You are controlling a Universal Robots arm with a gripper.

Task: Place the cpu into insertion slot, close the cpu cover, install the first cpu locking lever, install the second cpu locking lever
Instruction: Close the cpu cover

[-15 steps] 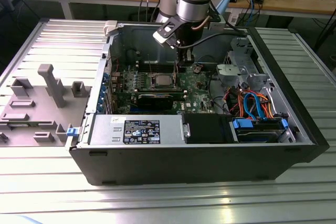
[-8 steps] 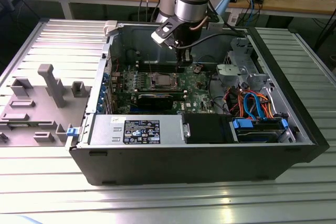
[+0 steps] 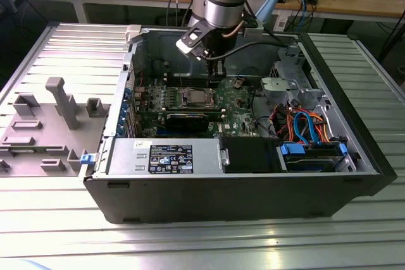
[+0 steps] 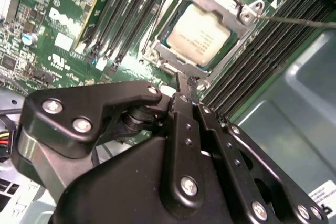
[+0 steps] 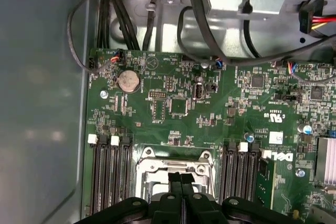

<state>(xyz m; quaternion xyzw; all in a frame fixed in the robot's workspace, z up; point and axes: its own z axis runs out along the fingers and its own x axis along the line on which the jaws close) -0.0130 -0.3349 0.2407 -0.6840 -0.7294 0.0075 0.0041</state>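
My jaws are pressed together, tip against tip, and pinch nothing. In the second wrist view the gripper [image 4: 185, 88] ends in one narrow black point aimed at the near edge of the insertion slot [image 4: 150, 56]. I can't tell from here whether the tips touch the metal or hang just above it.

Just beyond the tips lies the cpu [image 4: 199, 36]. It is seated flat in the slot with its pale face up. The cpu cover [image 4: 220, 3] looks to be down around it, its silvery frame bordering the chip on every side I can see. By my reading the first two steps are done, and the levers are what I am working at.

From the slot's far corner a thin metal rod [image 4: 299, 22] runs out across the memory slots [image 4: 262, 51]. I take it for one of the locking levers. Its long axis points away from the socket towards the case wall, on the far side of the chip from my tips. Whether it is latched or standing free I can't judge.

Further out, the first wrist view shows the green board [image 5: 178, 103] stretching ahead of the jaws, with a coin cell [image 5: 127, 81] near its far end and black cables beyond.

In the exterior view the arm drops straight down into the open computer case [image 3: 221, 188], which lies on its side on the ribbed bench [image 3: 63, 226].
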